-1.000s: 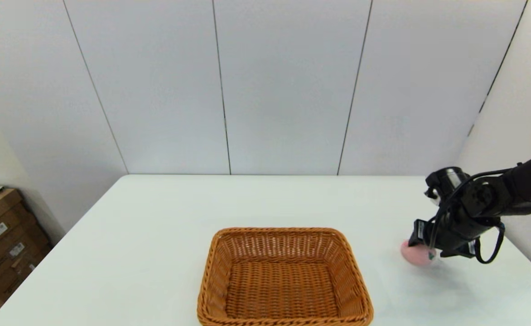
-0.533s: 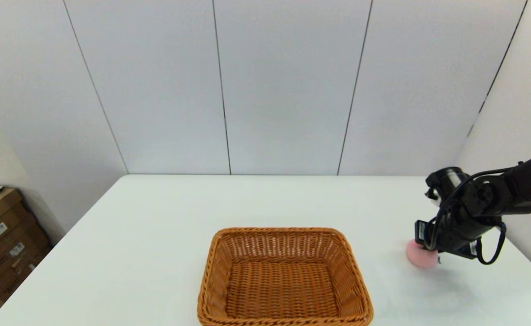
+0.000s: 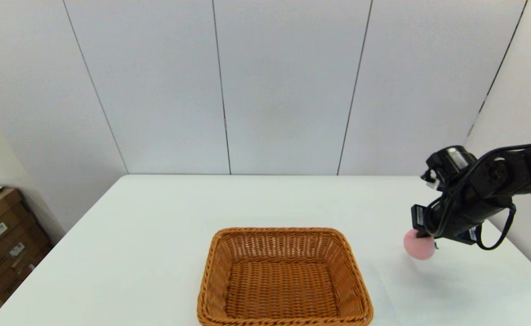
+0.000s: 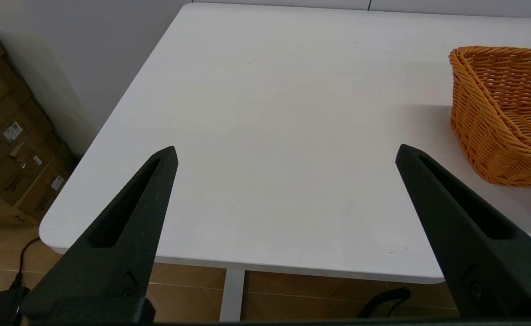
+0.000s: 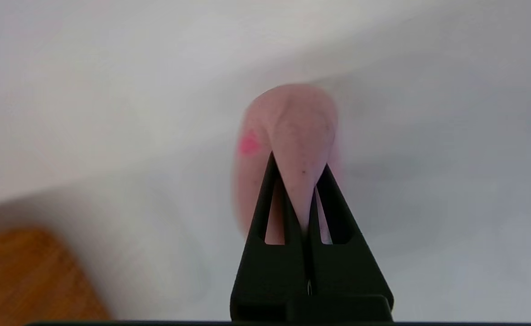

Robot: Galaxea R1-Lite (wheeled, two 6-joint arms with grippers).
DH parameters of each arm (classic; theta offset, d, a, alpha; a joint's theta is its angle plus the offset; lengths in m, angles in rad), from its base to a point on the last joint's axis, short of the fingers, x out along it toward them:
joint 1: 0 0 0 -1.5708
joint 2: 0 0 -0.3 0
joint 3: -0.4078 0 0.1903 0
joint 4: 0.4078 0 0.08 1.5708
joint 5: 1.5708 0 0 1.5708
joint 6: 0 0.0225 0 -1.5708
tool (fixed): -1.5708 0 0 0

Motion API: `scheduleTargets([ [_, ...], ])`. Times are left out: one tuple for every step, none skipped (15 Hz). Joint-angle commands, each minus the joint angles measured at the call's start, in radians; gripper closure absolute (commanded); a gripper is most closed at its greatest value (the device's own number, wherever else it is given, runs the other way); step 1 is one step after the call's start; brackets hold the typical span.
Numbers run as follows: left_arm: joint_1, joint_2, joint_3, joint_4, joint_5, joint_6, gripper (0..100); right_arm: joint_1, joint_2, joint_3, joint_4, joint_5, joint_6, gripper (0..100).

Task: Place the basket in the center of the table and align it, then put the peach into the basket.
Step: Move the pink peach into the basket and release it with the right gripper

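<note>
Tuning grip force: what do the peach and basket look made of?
Peach: probably soft foam or rubber, matte pink; it pinches to a thin wedge between the right hand's closed fingers. Basket: woven wicker or rattan-look plastic, orange-brown, braided rim; which one is unclear.

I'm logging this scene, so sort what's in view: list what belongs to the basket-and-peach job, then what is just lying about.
Part of the job:
- basket, near the table's front edge
- peach, pinched in the right pincer, beside the basket
- table
- left pincer, open, off the table's left corner

Just lying about:
- cardboard boxes on the floor, left of the table
</note>
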Motion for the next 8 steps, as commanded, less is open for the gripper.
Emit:
scheduleTargets([
  [0.0, 0.0, 0.0, 0.002, 0.001, -0.002, 0, 0.172, -0.131, -0.152, 0.2, 0.034, 0.01, 100],
  [0.0, 0.0, 0.0, 0.002, 0.001, 0.0, 0, 0.227, -0.137, -0.19, 0.239, 0.034, 0.018, 100],
  [0.0, 0.0, 0.0, 0.002, 0.001, -0.002, 0, 0.278, -0.136, -0.224, 0.259, 0.032, 0.038, 100],
  [0.0, 0.0, 0.0, 0.002, 0.001, -0.002, 0, 0.321, -0.128, -0.273, 0.278, 0.032, 0.05, 100],
  [0.0, 0.0, 0.0, 0.002, 0.001, -0.002, 0, 0.361, -0.117, -0.31, 0.307, 0.032, 0.052, 100],
  [0.0, 0.0, 0.0, 0.002, 0.001, -0.002, 0, 0.402, -0.108, -0.339, 0.322, 0.034, 0.055, 100],
  [0.0, 0.0, 0.0, 0.002, 0.001, -0.002, 0, 0.448, -0.096, -0.357, 0.325, 0.032, 0.058, 100],
  [0.0, 0.0, 0.0, 0.002, 0.001, -0.002, 0, 0.496, -0.082, -0.382, 0.33, 0.027, 0.064, 100],
])
